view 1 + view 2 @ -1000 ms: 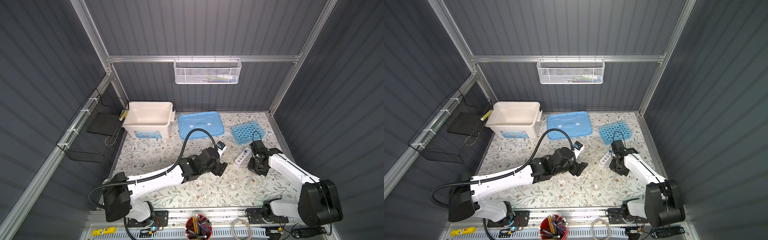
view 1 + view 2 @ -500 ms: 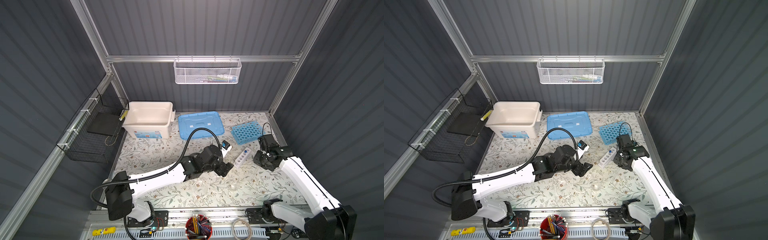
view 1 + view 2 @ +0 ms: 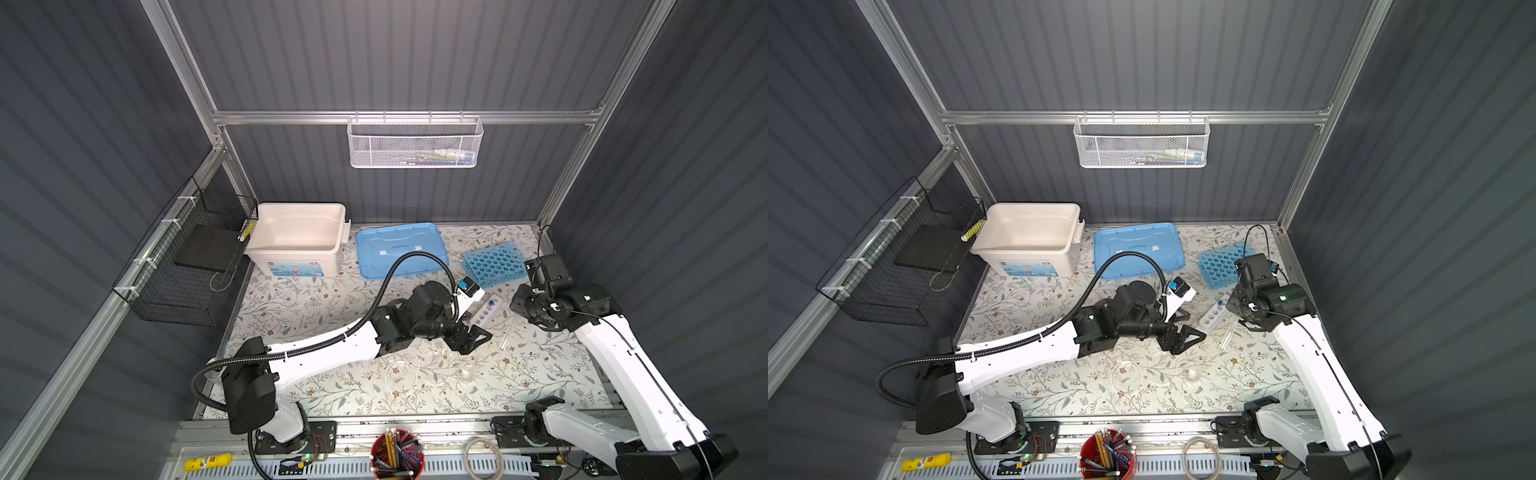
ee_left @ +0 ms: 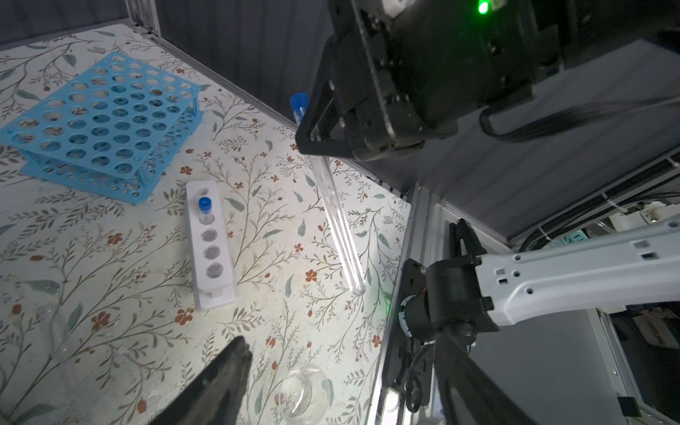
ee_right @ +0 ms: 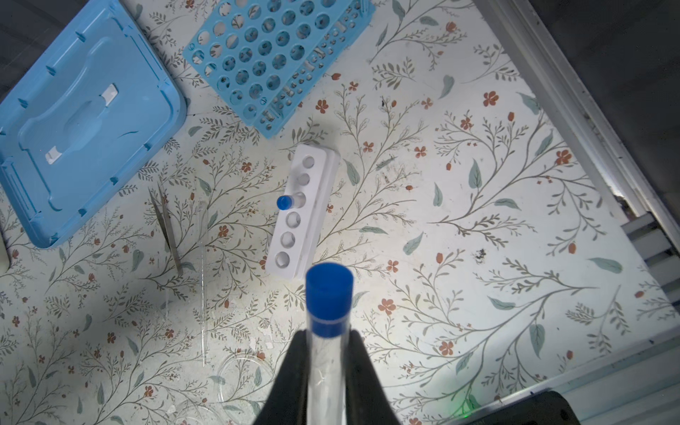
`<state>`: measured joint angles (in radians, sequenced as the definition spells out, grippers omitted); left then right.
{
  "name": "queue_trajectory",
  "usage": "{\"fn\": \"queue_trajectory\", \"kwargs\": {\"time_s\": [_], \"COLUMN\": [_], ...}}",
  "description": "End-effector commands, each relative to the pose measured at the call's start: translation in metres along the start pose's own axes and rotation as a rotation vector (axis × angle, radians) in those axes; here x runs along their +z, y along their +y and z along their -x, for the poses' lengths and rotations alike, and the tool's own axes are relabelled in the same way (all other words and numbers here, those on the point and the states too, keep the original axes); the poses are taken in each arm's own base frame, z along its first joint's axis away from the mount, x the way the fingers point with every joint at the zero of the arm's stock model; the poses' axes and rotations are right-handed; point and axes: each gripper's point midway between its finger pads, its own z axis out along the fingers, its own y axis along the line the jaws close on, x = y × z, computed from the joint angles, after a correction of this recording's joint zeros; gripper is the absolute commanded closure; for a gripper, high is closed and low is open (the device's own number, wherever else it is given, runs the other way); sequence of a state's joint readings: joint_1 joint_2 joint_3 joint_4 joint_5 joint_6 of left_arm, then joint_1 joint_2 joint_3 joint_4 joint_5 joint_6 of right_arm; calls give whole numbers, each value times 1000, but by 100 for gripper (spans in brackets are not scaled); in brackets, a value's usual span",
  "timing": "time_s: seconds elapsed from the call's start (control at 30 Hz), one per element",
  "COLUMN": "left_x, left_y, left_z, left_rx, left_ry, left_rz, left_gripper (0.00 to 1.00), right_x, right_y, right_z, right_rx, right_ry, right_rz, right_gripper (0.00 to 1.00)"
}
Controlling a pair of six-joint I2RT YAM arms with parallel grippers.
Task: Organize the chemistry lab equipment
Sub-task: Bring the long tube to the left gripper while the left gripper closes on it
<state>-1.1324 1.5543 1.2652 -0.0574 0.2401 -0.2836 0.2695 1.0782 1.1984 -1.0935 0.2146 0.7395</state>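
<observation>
Right gripper [image 5: 327,344] clenches the blue-capped test tube [image 4: 336,217], cap up and tilted, just beside the white rack [image 5: 298,217] on its right-arm side, while the left gripper [image 3: 471,338] gapes empty near the rack.

In the right wrist view I lose the test tube [image 5: 329,294] off the picture's edge just behind the right gripper [image 5: 327,336].

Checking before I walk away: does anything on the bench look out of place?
The tweezers and a thin glass rod lie loose on the mat; the blue lid lies off the white bin.
</observation>
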Motion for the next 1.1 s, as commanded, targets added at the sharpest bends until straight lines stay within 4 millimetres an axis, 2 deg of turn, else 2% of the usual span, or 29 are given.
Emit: {"fn": "queue_trajectory", "kwargs": {"time_s": [0.0, 0.23, 0.43, 0.57, 1.03, 1.07], "left_x": [9, 21, 22, 30, 49, 46], "left_y": [-9, 4, 5, 4, 8, 2], "left_z": [15, 20, 29, 33, 26, 42], "left_rx": [-3, -20, -35, -51, -81, -66], "left_ry": [-26, -40, -61, -66, -42, -74], "left_rz": [-62, -68, -117, -146, -177, -190], "left_gripper": [21, 24, 25, 27, 34, 35], "right_x": [-6, -22, -28, -30, -48, -48], "right_y": [4, 29, 37, 48, 56, 57], "right_z": [3, 13, 16, 16, 19, 19], "right_rx": [0, -5, 5, -16, 18, 17], "right_ry": [-15, -49, -65, -81, -100, -100], "right_rz": [-5, 67, 112, 164, 253, 255], "right_gripper": [92, 92, 92, 92, 92, 92]}}
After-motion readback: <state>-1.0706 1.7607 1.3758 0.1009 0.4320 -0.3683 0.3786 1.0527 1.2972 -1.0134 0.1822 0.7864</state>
